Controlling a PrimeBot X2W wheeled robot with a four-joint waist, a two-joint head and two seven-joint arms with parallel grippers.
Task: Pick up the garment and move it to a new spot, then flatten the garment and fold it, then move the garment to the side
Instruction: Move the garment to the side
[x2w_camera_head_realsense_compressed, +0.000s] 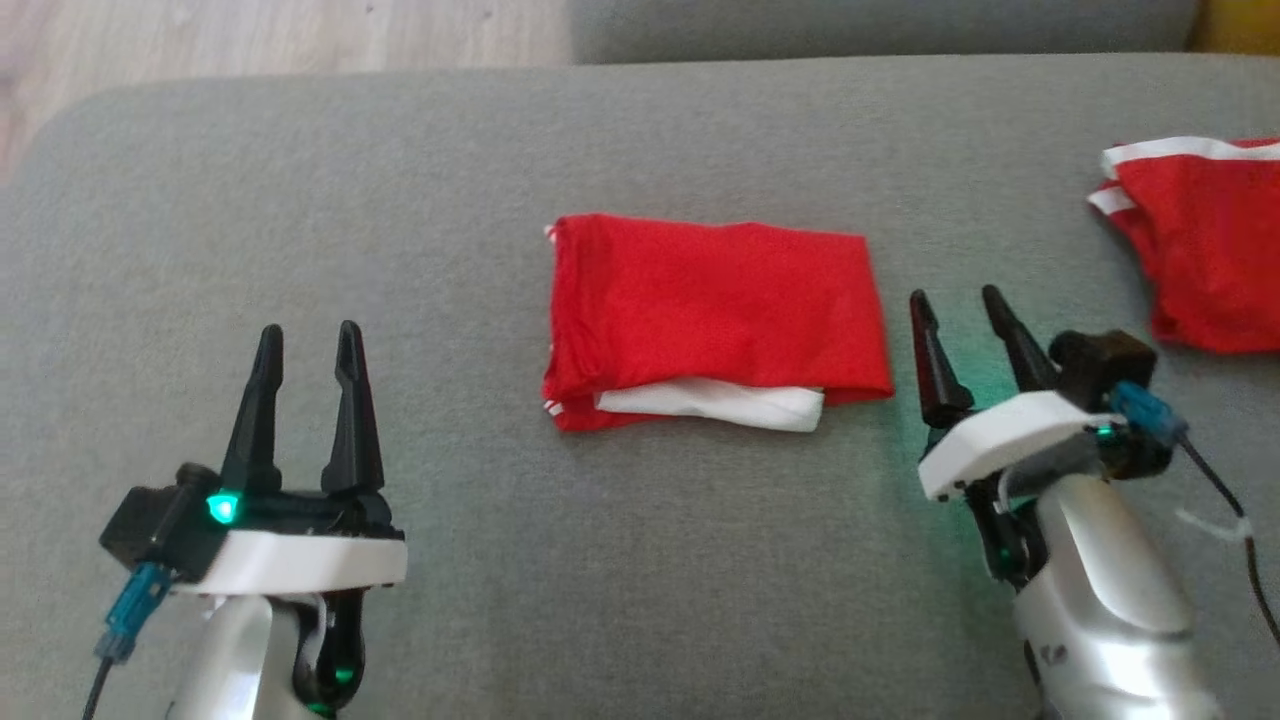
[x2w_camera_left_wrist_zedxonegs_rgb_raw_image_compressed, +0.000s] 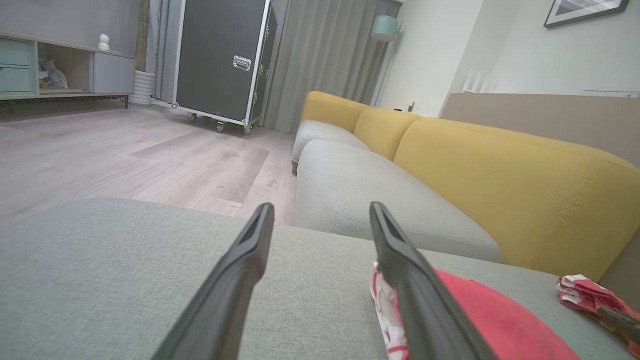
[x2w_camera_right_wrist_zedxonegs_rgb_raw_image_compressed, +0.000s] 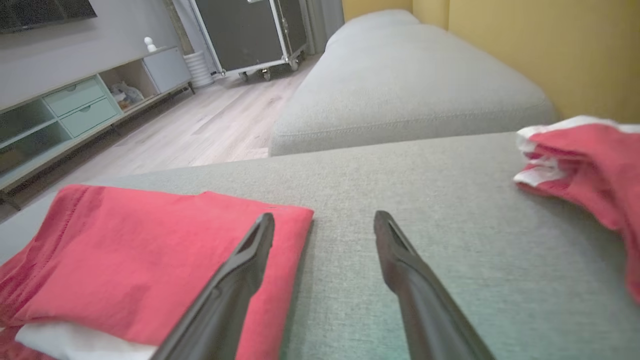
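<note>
A red garment (x2w_camera_head_realsense_compressed: 715, 310) lies folded into a rectangle in the middle of the grey cushion (x2w_camera_head_realsense_compressed: 640, 560), a white layer showing along its near edge. It also appears in the left wrist view (x2w_camera_left_wrist_zedxonegs_rgb_raw_image_compressed: 480, 320) and the right wrist view (x2w_camera_right_wrist_zedxonegs_rgb_raw_image_compressed: 145, 260). My left gripper (x2w_camera_head_realsense_compressed: 308, 340) (x2w_camera_left_wrist_zedxonegs_rgb_raw_image_compressed: 320, 210) rests open to the garment's left, well apart from it, nothing between its fingers. My right gripper (x2w_camera_head_realsense_compressed: 958, 300) (x2w_camera_right_wrist_zedxonegs_rgb_raw_image_compressed: 324, 217) stands open just beside the garment's right edge, empty.
A second red garment with white stripes (x2w_camera_head_realsense_compressed: 1200, 240) (x2w_camera_right_wrist_zedxonegs_rgb_raw_image_compressed: 590, 160) lies crumpled at the cushion's right edge. A yellow sofa back (x2w_camera_left_wrist_zedxonegs_rgb_raw_image_compressed: 500, 185) rises behind it. Wooden floor (x2w_camera_left_wrist_zedxonegs_rgb_raw_image_compressed: 125, 155) lies beyond the cushion's far edge.
</note>
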